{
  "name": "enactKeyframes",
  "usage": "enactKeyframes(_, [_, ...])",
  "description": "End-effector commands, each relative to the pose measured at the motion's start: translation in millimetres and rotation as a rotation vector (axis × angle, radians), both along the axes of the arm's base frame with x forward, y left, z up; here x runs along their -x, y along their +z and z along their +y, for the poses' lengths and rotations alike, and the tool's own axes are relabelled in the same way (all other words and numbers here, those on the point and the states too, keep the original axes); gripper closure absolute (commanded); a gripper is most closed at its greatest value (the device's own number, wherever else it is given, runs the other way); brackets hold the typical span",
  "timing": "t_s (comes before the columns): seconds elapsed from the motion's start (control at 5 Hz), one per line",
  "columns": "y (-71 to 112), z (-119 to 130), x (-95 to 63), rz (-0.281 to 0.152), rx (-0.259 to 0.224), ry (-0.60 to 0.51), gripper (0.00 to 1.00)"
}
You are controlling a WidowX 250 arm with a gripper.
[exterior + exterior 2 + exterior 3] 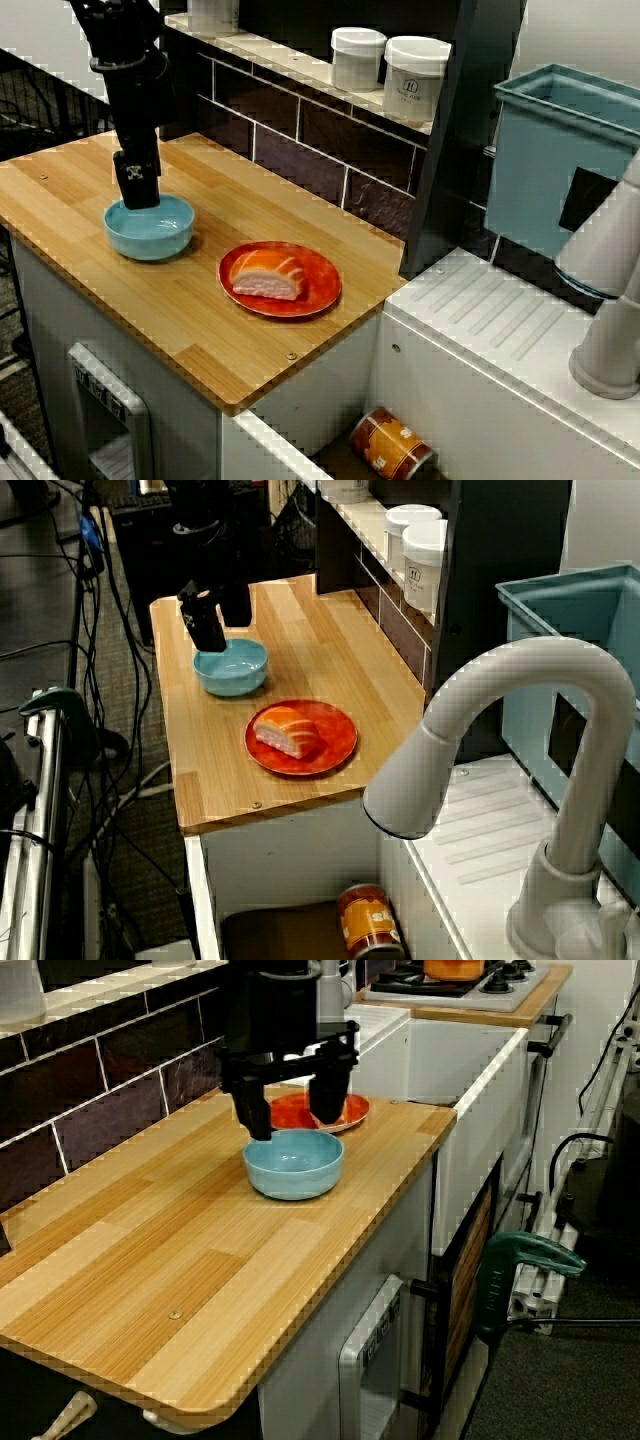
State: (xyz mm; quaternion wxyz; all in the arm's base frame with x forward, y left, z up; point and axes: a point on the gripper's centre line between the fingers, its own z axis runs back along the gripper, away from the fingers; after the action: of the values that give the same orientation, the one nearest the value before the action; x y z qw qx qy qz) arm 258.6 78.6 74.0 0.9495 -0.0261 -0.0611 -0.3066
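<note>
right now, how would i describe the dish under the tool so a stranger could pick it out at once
Find the wooden counter beside the white sink unit. Of the two dishes on it, take the one farther from the sink, under the black tool. It is a deep, light blue bowl that looks empty, unlike the flat red plate carrying salmon sushi.

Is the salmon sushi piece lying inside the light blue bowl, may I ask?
No, the orange salmon sushi piece lies on the round red plate, beside the light blue bowl.
</note>
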Motion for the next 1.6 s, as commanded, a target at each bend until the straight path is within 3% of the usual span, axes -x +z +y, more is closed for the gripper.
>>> enactKeyframes(0.0, [5.0, 14.6, -2.6, -0.035, -0.019, 0.035, 0.0])
enactKeyframes(0.8, [-21.8, 31.1, -15.7, -0.022, -0.066, 0.099, 0.0])
enactKeyframes(1.4, [-14.4, 70.9, -46.6, -0.036, -0.081, 0.147, 0.0])
